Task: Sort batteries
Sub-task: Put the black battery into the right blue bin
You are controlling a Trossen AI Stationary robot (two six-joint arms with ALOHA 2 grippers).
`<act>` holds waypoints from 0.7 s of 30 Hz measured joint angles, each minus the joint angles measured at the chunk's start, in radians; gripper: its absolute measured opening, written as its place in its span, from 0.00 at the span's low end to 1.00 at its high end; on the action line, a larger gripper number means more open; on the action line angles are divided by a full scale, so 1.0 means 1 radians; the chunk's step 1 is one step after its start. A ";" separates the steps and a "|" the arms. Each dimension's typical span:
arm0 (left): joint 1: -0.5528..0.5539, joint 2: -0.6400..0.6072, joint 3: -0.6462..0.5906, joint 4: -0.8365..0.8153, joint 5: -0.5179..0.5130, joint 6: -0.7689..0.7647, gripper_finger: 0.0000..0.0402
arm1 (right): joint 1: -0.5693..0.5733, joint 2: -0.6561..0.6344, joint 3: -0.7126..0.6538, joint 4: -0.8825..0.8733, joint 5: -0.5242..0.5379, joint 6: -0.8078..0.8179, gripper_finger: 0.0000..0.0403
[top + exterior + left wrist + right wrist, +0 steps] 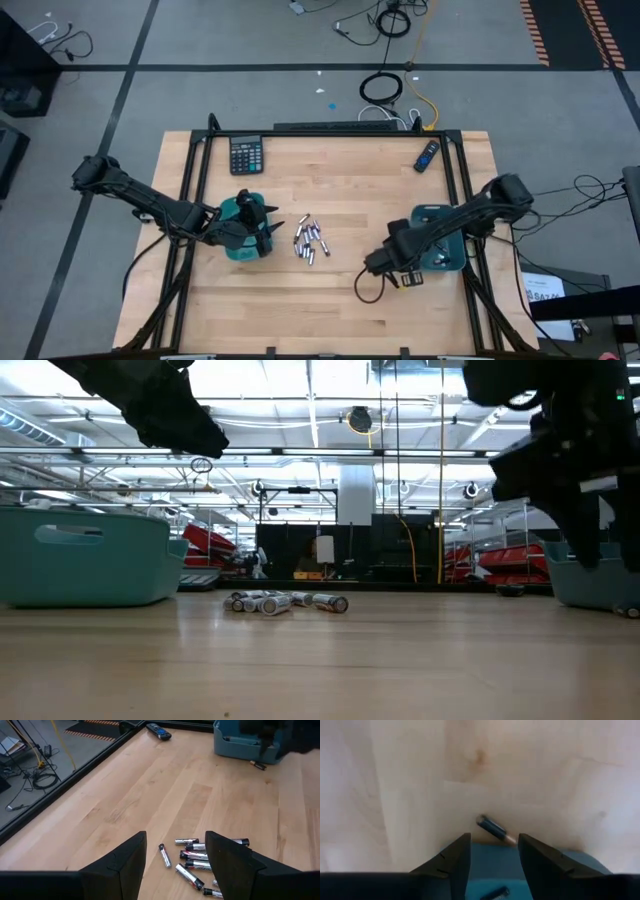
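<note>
The batteries (308,241) lie in a loose pile on the wood between the two teal trays, also visible in the low view (285,602) and in the left wrist view (196,861). My left gripper (175,840) is open and hangs above the left tray (243,226), with the pile beyond its fingertips. My right gripper (494,840) is open over the left edge of the right tray (441,241). One dark battery (494,828) lies on the table against that tray's wall. Another battery (496,893) lies inside the tray.
A black calculator (246,155) sits near the far left corner. A dark blue remote-like stick (427,154) lies at the far right. A black frame (195,170) borders the table. Bare wood stretches along the near side of the table (300,310).
</note>
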 joint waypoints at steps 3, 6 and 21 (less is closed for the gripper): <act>0.000 0.000 0.000 0.000 -0.001 -0.001 0.53 | 0.000 0.037 0.000 0.004 -0.016 -0.020 0.38; 0.000 0.000 0.000 0.000 -0.004 -0.001 0.53 | 0.000 0.073 0.000 0.006 -0.017 -0.044 0.38; 0.000 0.000 0.000 -0.004 -0.003 0.003 0.53 | 0.008 0.155 -0.059 0.083 -0.019 -0.163 0.08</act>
